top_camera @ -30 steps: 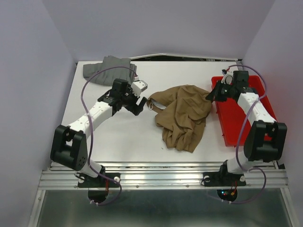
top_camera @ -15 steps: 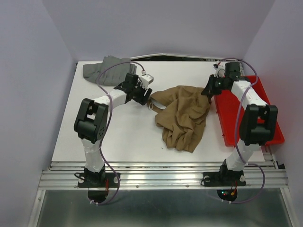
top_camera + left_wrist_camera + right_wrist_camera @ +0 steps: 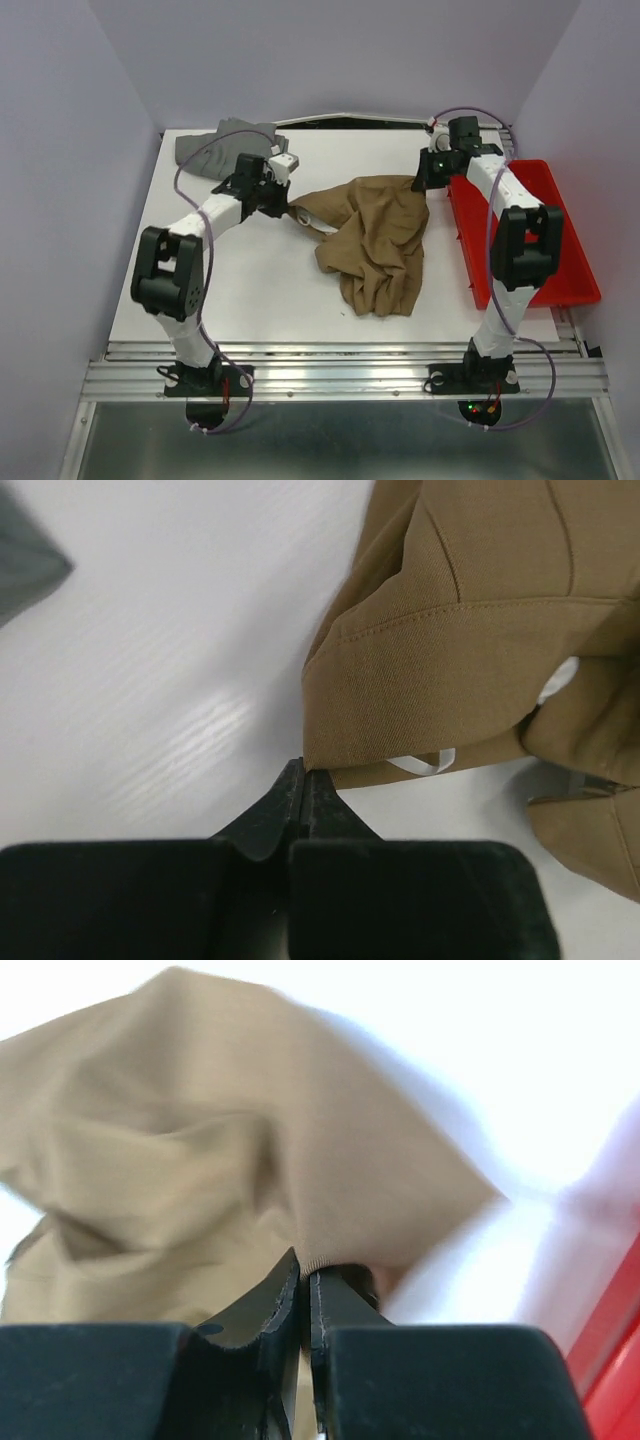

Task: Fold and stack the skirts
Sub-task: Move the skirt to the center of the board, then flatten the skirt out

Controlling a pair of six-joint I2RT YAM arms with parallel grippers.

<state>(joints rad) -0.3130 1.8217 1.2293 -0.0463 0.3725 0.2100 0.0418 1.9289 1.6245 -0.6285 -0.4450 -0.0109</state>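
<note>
Pinching one tan skirt (image 3: 380, 240), left gripper (image 3: 303, 773) and right gripper (image 3: 305, 1266) both clenched, one grey skirt (image 3: 215, 145) apart, one red tray (image 3: 572, 262)

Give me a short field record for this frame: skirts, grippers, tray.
tan skirt: crumpled in the middle, unfolded, pinched at two far points
grey skirt: folded at the far left corner of the table, untouched
left gripper: jaws shut on the tan skirt's left corner
right gripper: jaws shut on the tan skirt's right edge
red tray: at the right, beside the tan skirt
stack: not started
</note>
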